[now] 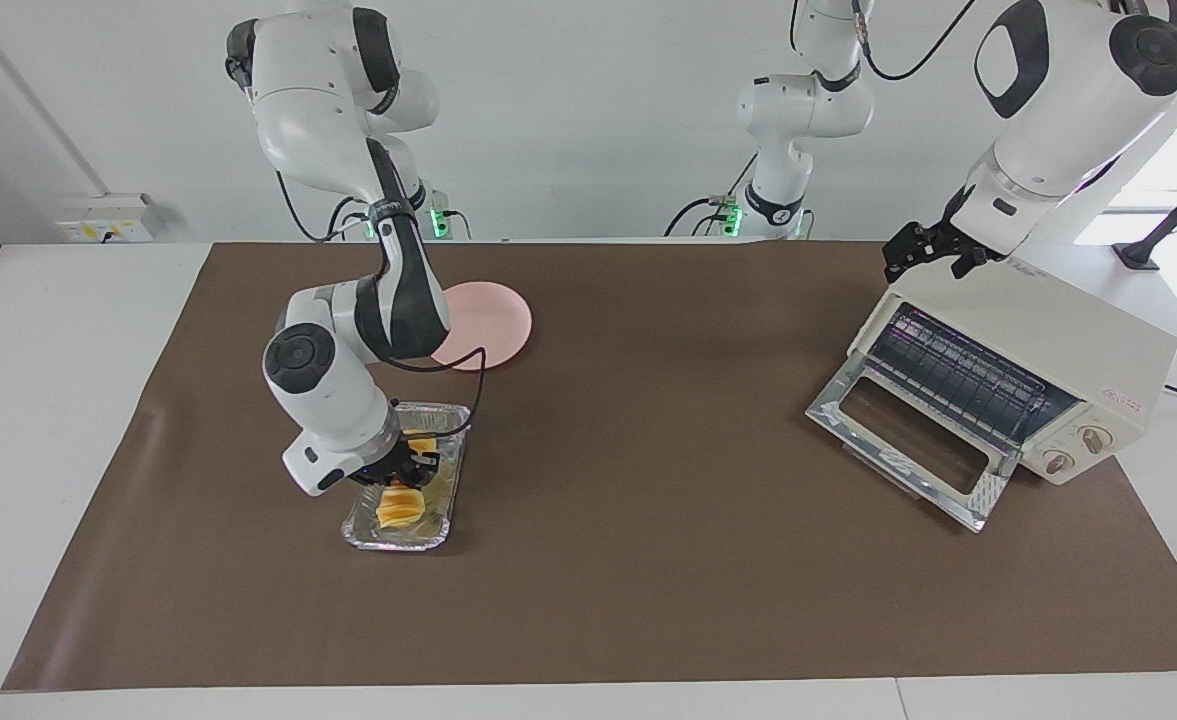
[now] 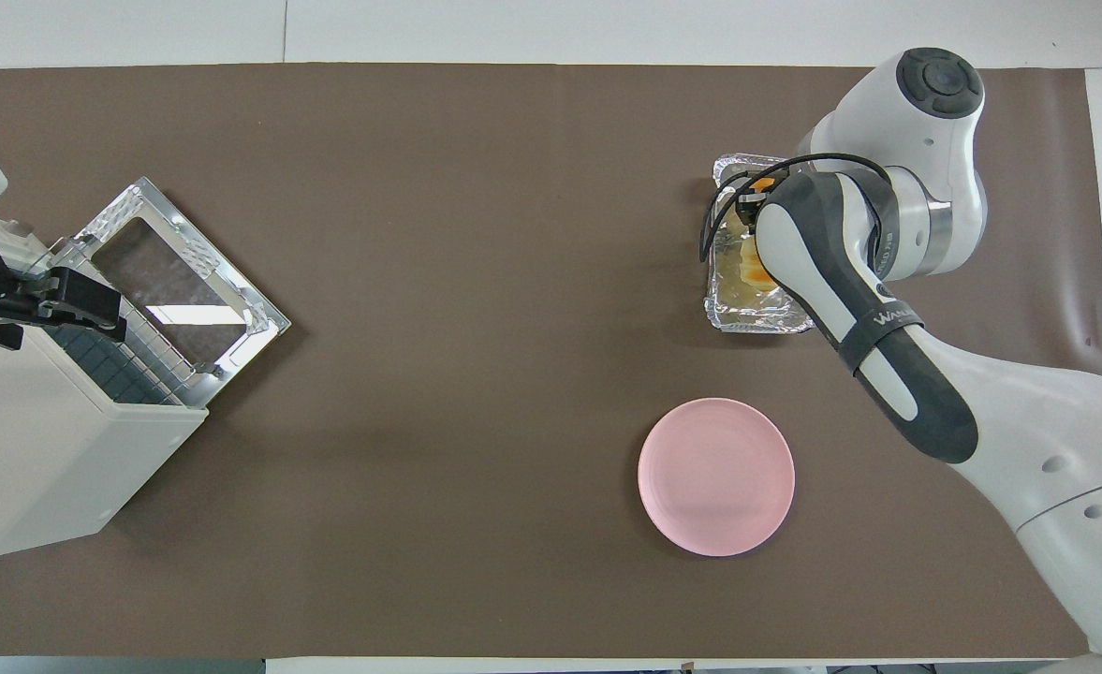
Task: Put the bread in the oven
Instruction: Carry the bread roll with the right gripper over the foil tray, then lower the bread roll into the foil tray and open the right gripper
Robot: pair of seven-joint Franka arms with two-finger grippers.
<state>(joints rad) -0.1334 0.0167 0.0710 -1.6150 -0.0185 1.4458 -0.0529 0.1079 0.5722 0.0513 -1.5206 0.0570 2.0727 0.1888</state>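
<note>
Reaching down into the foil tray, your right gripper pinches the bread. At three o'clock in the facing view, the oven stands door-down; left gripper over its top, fingers unreadable.

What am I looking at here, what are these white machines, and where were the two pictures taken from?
These are two white robot arms at a table covered by a brown mat. One picture faces the robots from across the table; the other looks down from above their own end.

On the mat sit a crinkled silver foil tray, a round pink plate nearer to the robots, and a cream-white toaster oven with its glass door dropped open, at the left arm's end.

The right gripper is down in the tray at the ridged golden-yellow bread; whether it has gripped the loaf is unclear. The left gripper waits over the oven's top.
</note>
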